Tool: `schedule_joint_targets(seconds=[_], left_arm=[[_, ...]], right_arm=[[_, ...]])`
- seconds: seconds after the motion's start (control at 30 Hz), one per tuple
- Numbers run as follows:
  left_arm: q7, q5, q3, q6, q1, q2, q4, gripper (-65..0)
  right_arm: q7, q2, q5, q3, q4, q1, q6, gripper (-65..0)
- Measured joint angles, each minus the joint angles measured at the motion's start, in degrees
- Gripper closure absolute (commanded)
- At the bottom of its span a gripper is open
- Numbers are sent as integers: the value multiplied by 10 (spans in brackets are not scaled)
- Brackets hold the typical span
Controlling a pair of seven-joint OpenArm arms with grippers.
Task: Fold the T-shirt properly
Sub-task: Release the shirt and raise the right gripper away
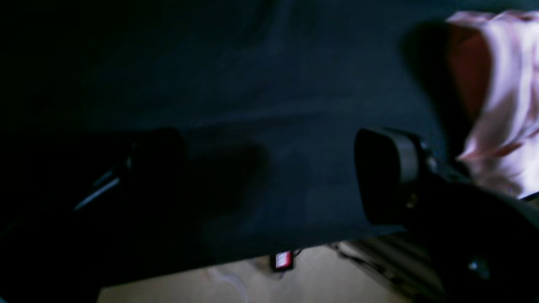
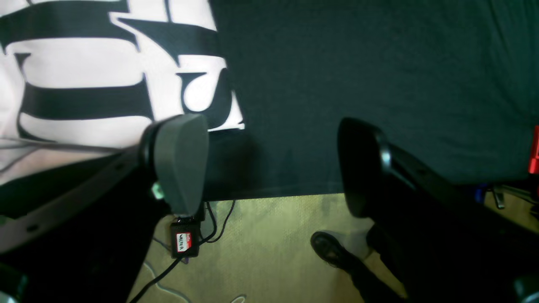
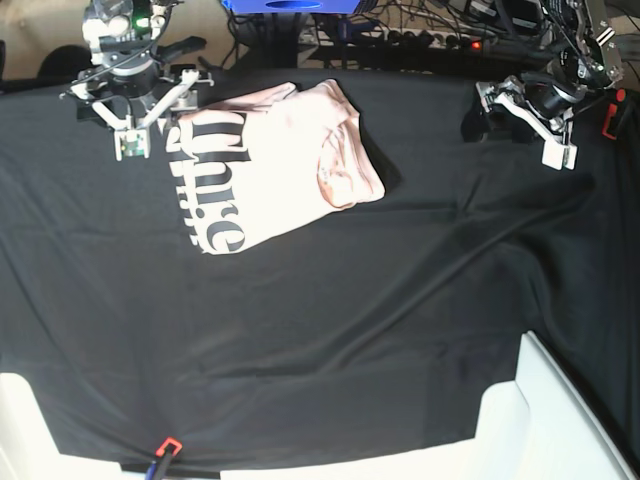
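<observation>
The pale pink T-shirt (image 3: 290,150) lies partly folded on the black table cloth (image 3: 330,320) at the back left of centre, black lettering facing up along its near-left edge and a plain flap folded over on its right. My right gripper (image 3: 160,118) stands open at the shirt's left edge; in the right wrist view its fingers (image 2: 181,160) spread wide around bare cloth, the lettered T-shirt (image 2: 105,75) beside them. My left gripper (image 3: 527,125) is open at the back right, well apart from the shirt. Its wrist view is blurred, with the T-shirt (image 1: 505,105) at the upper right.
A white bin (image 3: 560,420) sits at the front right corner. A red-handled tool (image 3: 165,447) lies at the front edge. Long creases cross the cloth. Beyond the table edge are the floor, cables (image 2: 185,244) and a black shoe (image 2: 332,250).
</observation>
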Motion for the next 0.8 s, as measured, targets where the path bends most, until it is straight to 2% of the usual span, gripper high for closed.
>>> schedule_joint_targets(seconds=[0.1,0.17,0.27,0.33,0.47,0.53,0.67,0.8], left_arm=[[-4,43,-3,0,-1,2,-1,-543],[-19,70,-3,0,-1,2,0,-502],[-60,90,-3,0,2,1,0,-457],[-61,101,-3,0,2,0,0,-438],[-61,102,-3,0,4,0,-1,-433],[-61,102,-3,0,3,0,-1,-433],[-61,103,-4,0,3,-1,-1,-433],[-61,126,-4,0,0,0,-1,-433]], right_arm=[[-1,0,0,-4,0,-5,0,-463],[-1,-9,22,-7,0,-6,9,-463],[-1,-19,139,15,0,-11,80,-463],[-3,-18,217,55,0,-15,128,-463],[3,-14,396,149,5,-25,252,-463],[-4,-19,467,186,5,-25,288,-463],[-2,-16,566,241,4,-35,292,-463],[-1,-19,637,242,-35,-38,294,-461]])
